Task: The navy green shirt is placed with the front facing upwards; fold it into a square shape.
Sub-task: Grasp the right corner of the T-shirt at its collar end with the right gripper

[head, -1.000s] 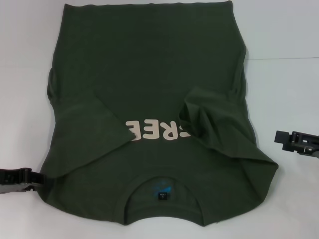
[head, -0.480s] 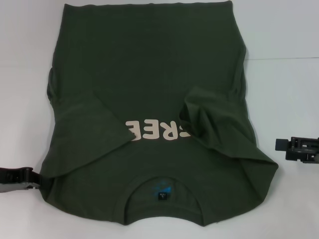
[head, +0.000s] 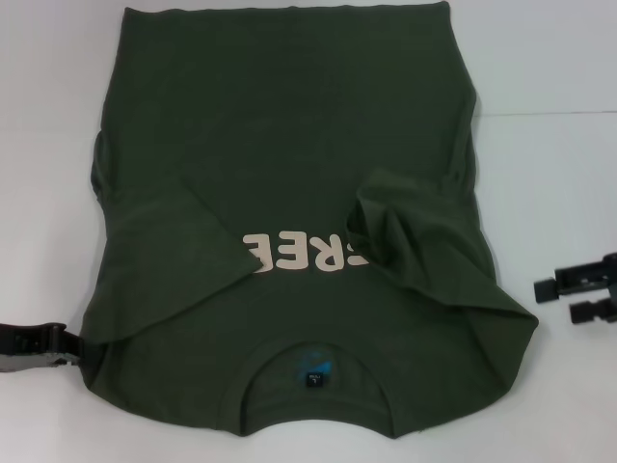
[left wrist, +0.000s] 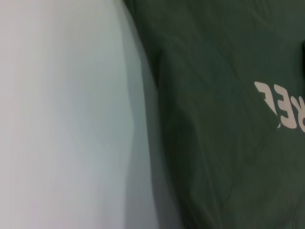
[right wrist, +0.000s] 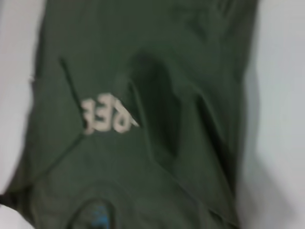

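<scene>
Jaws parted and holding nothing, the right gripper (head: pixel 557 297) hangs off the shirt's right edge, while the left gripper (head: pixel 60 347) sits at the garment's near-left corner, its jaws closed on the cloth. The navy green shirt (head: pixel 289 145) lies front-up on the white table (head: pixel 549 145), collar (head: pixel 313 371) nearest the robot, both sleeves turned in over the chest and partly covering the cream lettering (head: pixel 307 253). The right sleeve fold (head: pixel 415 246) sits loose and rumpled; any lengthwise fold made over it risks trapping the bunching and skewing the square, and a one-layer pinch at the left corner could drag the turned-in sleeve back open.
</scene>
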{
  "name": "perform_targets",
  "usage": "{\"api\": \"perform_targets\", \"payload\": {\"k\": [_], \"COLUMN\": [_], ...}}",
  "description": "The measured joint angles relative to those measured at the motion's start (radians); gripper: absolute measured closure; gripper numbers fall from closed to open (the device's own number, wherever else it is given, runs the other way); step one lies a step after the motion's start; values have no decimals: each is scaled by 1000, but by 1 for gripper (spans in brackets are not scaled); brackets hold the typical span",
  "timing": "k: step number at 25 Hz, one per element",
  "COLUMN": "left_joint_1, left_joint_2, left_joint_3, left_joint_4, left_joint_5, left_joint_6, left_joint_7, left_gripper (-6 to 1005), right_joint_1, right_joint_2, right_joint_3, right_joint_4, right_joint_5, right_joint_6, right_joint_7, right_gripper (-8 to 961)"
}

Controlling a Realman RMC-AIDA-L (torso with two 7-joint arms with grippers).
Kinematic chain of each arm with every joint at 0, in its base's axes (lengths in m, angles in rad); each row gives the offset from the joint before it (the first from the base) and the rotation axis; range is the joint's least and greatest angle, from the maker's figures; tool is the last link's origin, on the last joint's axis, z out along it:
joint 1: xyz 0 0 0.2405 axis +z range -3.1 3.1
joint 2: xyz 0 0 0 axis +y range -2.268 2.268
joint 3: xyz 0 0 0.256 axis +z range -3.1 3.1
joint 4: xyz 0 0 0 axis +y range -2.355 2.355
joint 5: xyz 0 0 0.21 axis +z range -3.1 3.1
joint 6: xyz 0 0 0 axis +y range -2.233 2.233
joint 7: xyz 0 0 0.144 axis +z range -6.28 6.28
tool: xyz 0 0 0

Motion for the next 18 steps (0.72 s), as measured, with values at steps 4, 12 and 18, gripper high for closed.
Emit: {"api": "perform_targets", "payload": {"k": [4, 12, 18], "left_joint_1": [0, 1, 2], "left_joint_2": [-1, -1, -1], "left_joint_3": [0, -1, -3], "left_joint_4": [0, -2, -2], "left_joint_5": [-1, -3, -4], "left_joint_6": [1, 3, 2], "left_joint_7": [1, 0, 3], "left_gripper": [970, 969, 969], "right_joint_1": [33, 65, 79], "right_joint_2": [4, 37, 63], "right_joint_3": [-37, -80, -85], "right_joint_4": [-11, 0, 15], "right_joint_5": [-80, -109, -109], "right_joint_6": [-5, 53, 93], "right_joint_7": [44, 59, 57], "right_gripper": [73, 73, 87]}}
